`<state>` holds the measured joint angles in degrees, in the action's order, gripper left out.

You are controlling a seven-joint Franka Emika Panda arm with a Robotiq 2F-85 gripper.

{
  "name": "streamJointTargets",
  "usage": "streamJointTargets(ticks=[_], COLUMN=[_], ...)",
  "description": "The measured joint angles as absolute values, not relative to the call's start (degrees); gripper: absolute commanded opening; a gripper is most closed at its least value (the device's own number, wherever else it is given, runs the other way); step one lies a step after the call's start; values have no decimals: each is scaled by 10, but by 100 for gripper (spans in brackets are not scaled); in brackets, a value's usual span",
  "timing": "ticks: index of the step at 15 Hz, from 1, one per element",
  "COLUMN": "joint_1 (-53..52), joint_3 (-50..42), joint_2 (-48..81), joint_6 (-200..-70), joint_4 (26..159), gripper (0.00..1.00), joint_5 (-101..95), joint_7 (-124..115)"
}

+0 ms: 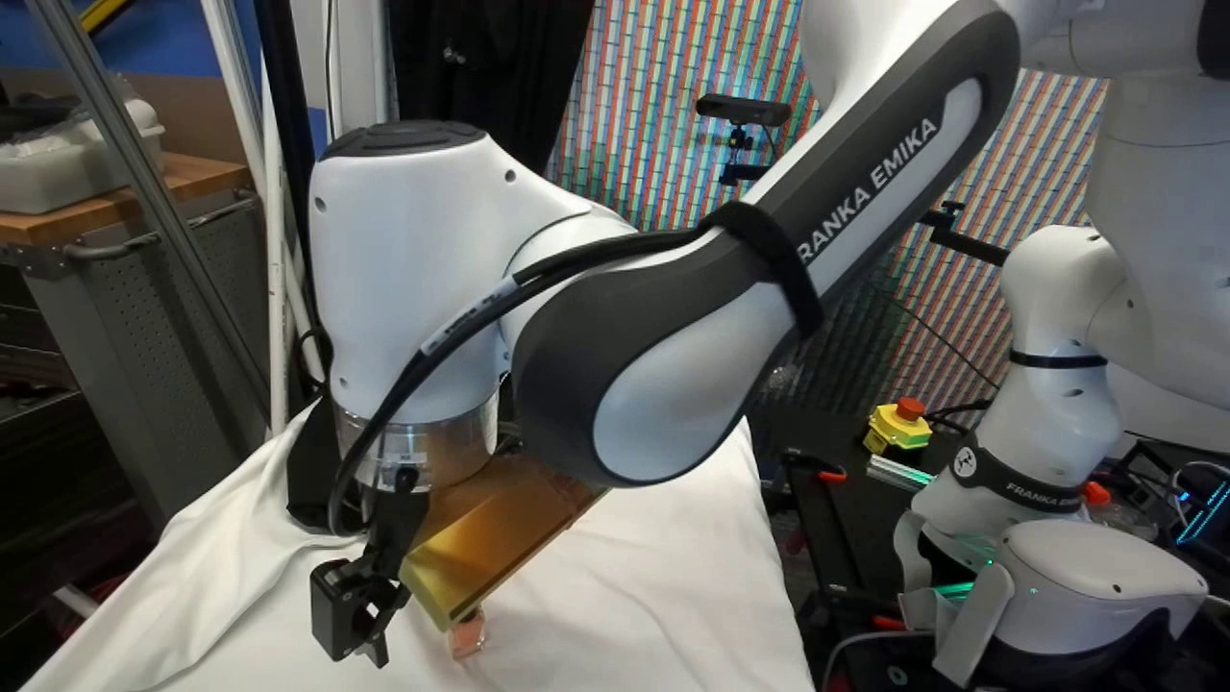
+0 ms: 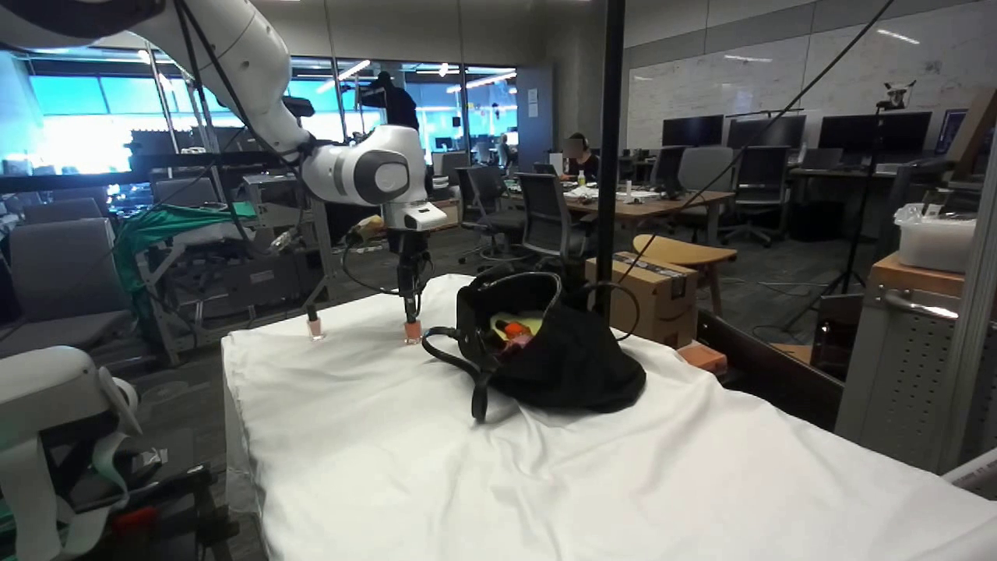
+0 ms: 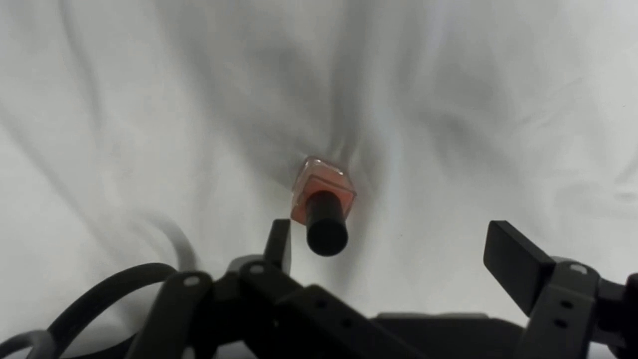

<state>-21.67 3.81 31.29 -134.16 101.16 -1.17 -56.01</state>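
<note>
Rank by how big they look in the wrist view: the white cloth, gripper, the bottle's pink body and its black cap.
Largest: white cloth
Next: gripper
Smallest: pink body and black cap, too alike to rank; the cap is nearer the camera.

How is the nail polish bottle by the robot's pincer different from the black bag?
The nail polish bottle is tiny; the black bag is much bigger.
The bottle is pinkish with a black cap; the bag is black with handles.
The bottle stands upright; the bag tilts, its open mouth showing colorful things inside.
Both rest on the white cloth.
</note>
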Motion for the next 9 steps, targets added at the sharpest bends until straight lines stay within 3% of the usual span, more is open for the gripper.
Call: streamJointTargets(ticks=[9], joint_1=[-214], joint_3=[30], joint_2=[333], joint_6=[-1304], joint_4=[991], gripper=[100], joint_5=[-12], joint_7=[-575])
